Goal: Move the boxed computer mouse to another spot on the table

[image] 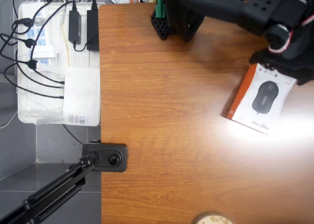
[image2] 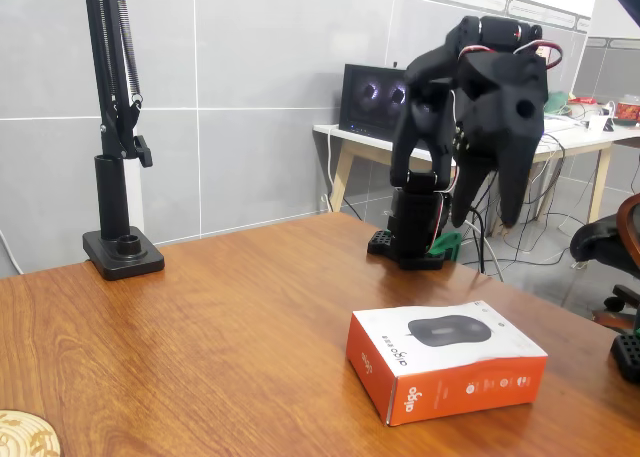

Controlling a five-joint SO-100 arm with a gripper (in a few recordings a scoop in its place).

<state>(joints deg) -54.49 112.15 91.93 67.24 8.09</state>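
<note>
The tool (image2: 487,217) hangs in the air with its two black fingers (image2: 511,192) spread apart and pointing down, holding nothing. Below it and a little toward the camera in the fixed view lies the boxed computer mouse (image2: 445,359), one flat white box with orange-red sides and a dark mouse pictured on top, resting flat on the tabletop (image2: 230,327) and not touched by the tool. In the overhead view the tool (image: 287,62) sits over the upper end of the box (image: 262,99), which lies tilted near the right edge of the brown wood-grain surface (image: 167,136). Nothing stands between the tool and the box. Behind the tool, the arm's black base (image2: 415,232) stands on the tabletop with a green clamp (image2: 447,245) beside it. Well away from the tool, at the far left in the fixed view, one black stand with a spring arm (image2: 115,157) is fixed to the tabletop; in the overhead view a camera mount (image: 105,157) is clamped at the left edge. A round light-coloured coaster (image2: 25,435) shows at the near edge, well apart from the box. Beyond the tabletop's left edge in the overhead view, one white tray (image: 29,113) holds power strips (image: 37,37), two black adapters (image: 74,25), many black cables and one white router-like box (image: 81,94). In the fixed view one dark monitor (image2: 372,99) stands on a white desk (image2: 350,142) behind the arm.
</note>
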